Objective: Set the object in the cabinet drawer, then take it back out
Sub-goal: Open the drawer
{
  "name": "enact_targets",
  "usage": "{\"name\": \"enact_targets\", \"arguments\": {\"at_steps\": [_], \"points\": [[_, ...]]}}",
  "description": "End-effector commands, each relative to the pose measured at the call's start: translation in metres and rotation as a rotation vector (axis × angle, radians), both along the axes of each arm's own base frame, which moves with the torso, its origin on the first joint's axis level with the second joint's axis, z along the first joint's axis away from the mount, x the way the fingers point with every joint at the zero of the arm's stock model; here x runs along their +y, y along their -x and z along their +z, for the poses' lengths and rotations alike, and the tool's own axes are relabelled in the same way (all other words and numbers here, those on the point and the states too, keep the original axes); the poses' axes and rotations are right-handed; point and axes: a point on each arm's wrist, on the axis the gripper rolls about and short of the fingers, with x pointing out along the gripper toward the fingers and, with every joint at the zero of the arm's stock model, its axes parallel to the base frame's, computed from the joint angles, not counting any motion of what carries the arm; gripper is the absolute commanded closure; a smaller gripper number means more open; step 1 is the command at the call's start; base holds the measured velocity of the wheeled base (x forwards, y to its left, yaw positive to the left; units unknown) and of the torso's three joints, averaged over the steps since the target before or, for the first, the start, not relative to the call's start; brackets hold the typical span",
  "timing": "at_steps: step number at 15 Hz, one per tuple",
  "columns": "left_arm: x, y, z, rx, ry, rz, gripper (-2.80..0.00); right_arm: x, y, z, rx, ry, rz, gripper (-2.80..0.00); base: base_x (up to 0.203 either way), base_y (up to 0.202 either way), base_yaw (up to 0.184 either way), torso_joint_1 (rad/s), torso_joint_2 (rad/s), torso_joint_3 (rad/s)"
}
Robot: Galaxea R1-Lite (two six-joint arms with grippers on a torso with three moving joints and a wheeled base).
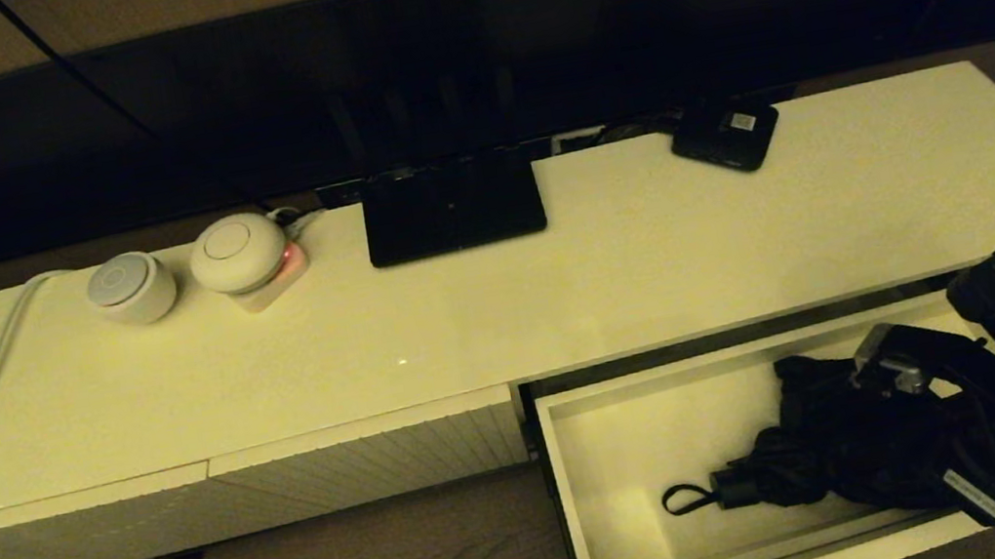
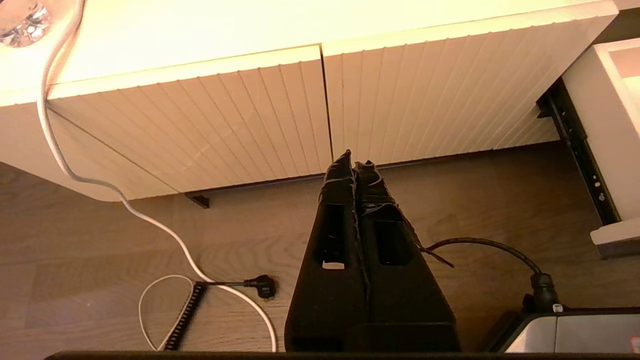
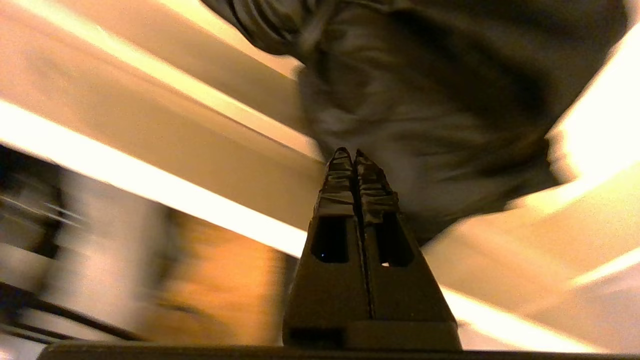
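Umbrella (image 1: 838,446) lies inside the open cabinet drawer (image 1: 589,493), handle and wrist loop toward its left end; fabric loose, judged soft, light, prone to slip; the stiff handle or shaft is judged the firmer hold. Right gripper (image 3: 354,156) pressed together at the fabric, nothing visibly pinched. Left gripper (image 2: 354,159) closed, empty, parked below the cabinet front.

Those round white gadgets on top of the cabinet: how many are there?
2. A smaller round white gadget sits near the cabinet top's left back edge; a larger domed one sits just right of it. Others may be hidden.
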Motion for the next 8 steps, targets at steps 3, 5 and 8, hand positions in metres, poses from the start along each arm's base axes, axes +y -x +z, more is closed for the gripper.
{"name": "enact_targets", "arguments": {"at_steps": [3, 5, 8], "points": [[0.000, 0.000, -0.001, 0.003, 0.000, 0.000, 0.00, -0.012, -0.003, 0.003, -0.010, 0.208, 0.275, 0.00, 0.000, 0.000, 0.000, 0.000, 0.00, 0.000], [0.000, 0.000, -0.001, 0.003, 0.000, 0.000, 0.00, -0.012, -0.003, -0.001, 0.017, 0.263, 0.371, 0.00, 0.000, 0.000, 0.000, 0.000, 0.00, 0.000], [0.000, 0.000, -0.001, 0.003, 0.000, 0.000, 0.00, -0.012, -0.002, -0.005, 0.041, 0.348, 0.526, 0.00, 0.000, 0.000, 0.000, 0.000, 0.00, 0.000]]}}
